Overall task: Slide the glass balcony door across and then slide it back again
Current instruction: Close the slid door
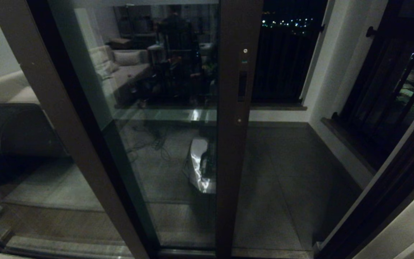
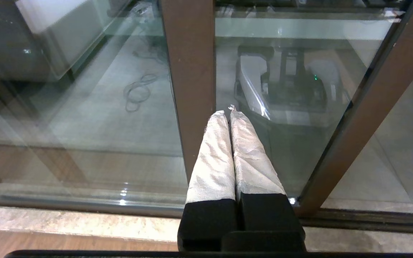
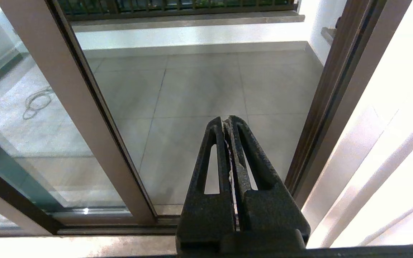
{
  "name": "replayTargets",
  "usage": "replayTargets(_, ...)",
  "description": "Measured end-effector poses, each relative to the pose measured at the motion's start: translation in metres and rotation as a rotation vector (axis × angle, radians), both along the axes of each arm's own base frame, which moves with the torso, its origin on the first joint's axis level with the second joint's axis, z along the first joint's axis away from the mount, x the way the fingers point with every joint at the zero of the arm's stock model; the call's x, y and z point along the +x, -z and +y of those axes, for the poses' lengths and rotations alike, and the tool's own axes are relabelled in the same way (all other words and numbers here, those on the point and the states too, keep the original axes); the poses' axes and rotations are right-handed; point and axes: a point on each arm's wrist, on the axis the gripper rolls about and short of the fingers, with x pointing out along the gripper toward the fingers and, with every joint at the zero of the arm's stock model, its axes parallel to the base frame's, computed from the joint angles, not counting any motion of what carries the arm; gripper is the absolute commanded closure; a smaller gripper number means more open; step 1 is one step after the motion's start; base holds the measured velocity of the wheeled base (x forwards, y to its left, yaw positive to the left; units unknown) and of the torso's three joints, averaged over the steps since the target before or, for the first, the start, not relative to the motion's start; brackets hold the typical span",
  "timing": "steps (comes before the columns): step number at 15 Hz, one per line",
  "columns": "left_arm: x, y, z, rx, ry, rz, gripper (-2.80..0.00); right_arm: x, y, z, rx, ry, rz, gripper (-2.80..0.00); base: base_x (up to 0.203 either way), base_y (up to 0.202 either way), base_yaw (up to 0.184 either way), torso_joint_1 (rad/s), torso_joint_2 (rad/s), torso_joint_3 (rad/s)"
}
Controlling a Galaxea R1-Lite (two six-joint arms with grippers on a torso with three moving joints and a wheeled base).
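The glass balcony door [image 1: 171, 151] stands partly slid across, its dark brown stile [image 1: 233, 162] near the middle of the head view. A narrow black slot handle [image 1: 242, 85] sits in that stile between small screws. An open gap lies to the right of the stile. Neither gripper shows in the head view. My left gripper [image 2: 228, 113], with white-wrapped fingers [image 2: 213, 157], is shut and empty, low down in front of the glass [image 2: 299, 150]. My right gripper [image 3: 228, 121] is shut and empty, pointing into the gap beside the door's stile [image 3: 84, 118].
A second brown-framed glass panel [image 1: 67, 136] leans at the left. The right door jamb [image 3: 323, 107] and a white wall [image 1: 404, 223] bound the gap. Beyond lie the tiled balcony floor [image 3: 199, 86], the black-barred railing [image 1: 282, 64] and the bottom track [image 2: 364, 218].
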Motion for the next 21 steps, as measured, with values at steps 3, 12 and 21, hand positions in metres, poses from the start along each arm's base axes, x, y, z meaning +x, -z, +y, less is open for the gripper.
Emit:
replayTargets(3,0.0,0.0,0.0,-0.001,0.0,0.002,0.0,0.0,0.0,0.0,0.007,0.006,0.0,0.0,0.0,0.0,0.0,0.0,0.0,0.0)
replayTargets(12,0.0,0.001,0.0,-0.001,-0.001,0.004,0.0,0.002,-0.167,0.006,0.002,-0.242,-0.152,0.0,0.0,0.0,0.0,0.0,0.0,0.0)
replayTargets(21,0.0,0.001,0.0,-0.001,0.0,0.005,0.0,0.12,-0.253,0.06,0.223,-0.866,0.354,0.0,0.0,0.0,0.0,0.0,0.0,0.0)
